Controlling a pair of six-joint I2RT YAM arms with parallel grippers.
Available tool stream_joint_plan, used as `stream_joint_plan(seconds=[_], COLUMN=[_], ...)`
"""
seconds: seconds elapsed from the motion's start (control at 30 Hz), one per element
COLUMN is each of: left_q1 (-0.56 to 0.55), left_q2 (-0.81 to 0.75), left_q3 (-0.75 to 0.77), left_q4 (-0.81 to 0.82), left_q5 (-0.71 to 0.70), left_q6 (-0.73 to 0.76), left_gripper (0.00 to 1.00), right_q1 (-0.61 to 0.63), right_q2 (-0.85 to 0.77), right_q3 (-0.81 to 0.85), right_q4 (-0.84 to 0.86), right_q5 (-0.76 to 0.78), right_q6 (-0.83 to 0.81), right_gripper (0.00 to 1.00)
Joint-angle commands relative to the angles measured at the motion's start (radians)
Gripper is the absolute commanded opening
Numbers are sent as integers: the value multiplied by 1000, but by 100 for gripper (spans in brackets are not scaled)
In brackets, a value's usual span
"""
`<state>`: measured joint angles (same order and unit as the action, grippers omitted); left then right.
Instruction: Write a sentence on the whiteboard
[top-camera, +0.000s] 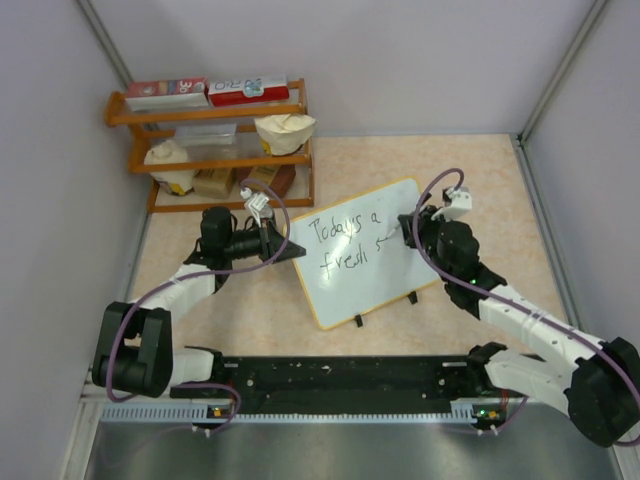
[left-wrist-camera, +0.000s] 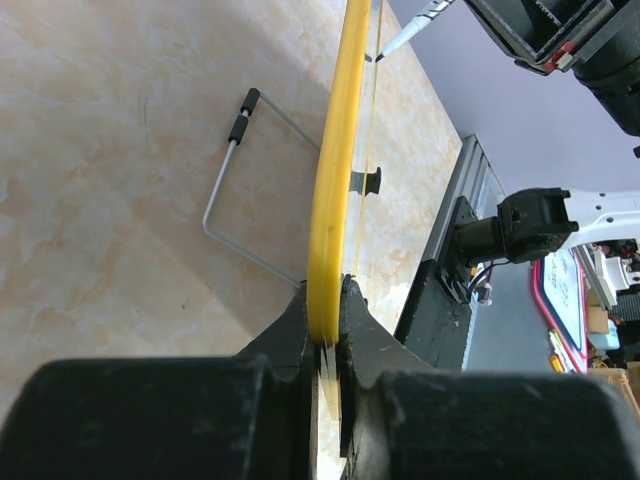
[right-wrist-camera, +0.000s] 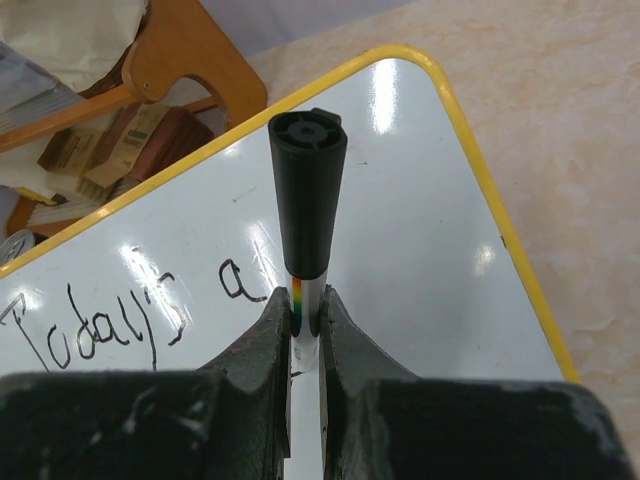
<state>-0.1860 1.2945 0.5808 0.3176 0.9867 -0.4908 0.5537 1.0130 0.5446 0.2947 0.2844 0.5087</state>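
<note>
The whiteboard (top-camera: 375, 280), white with a yellow frame, stands tilted on its black clip feet in the middle of the table. The sentence (top-camera: 345, 243) reads "Today's a" above "fresh" and a started stroke. My left gripper (top-camera: 292, 252) is shut on the board's left edge; the left wrist view shows the yellow frame (left-wrist-camera: 335, 180) pinched between the fingers (left-wrist-camera: 375, 345). My right gripper (top-camera: 410, 232) is shut on a marker (right-wrist-camera: 308, 190) with a black cap end, held over the board (right-wrist-camera: 420, 230) to the right of "Today's a" (right-wrist-camera: 110, 320). The marker tip (left-wrist-camera: 400, 38) is at the board face.
A wooden shelf (top-camera: 210, 150) with boxes and bags stands at the back left, close behind my left gripper. A wire stand (left-wrist-camera: 235, 190) sticks out behind the board. A black rail (top-camera: 340, 378) runs along the near edge. Walls close in on the left, back and right.
</note>
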Motion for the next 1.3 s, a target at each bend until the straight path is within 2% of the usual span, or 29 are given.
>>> stream_joint_plan(seconds=[0.0,0.73,1.27], left_q1=[-10,-10,-10], left_q2=[12,12,12], left_q3=[-30,-32,-30], left_q4=[-49,-45,-43], left_q5=[-77,-74,-72], left_q6=[162,162,161], left_gripper=[0,0,0], right_q1=[-12,-12,-12], right_q2=[-54,24,9], right_q3=[14,28,-32], right_q4=[46,98,24], right_q5=[-26,-45,-65], right_q6=[-15,-1,8], right_gripper=[0,0,0])
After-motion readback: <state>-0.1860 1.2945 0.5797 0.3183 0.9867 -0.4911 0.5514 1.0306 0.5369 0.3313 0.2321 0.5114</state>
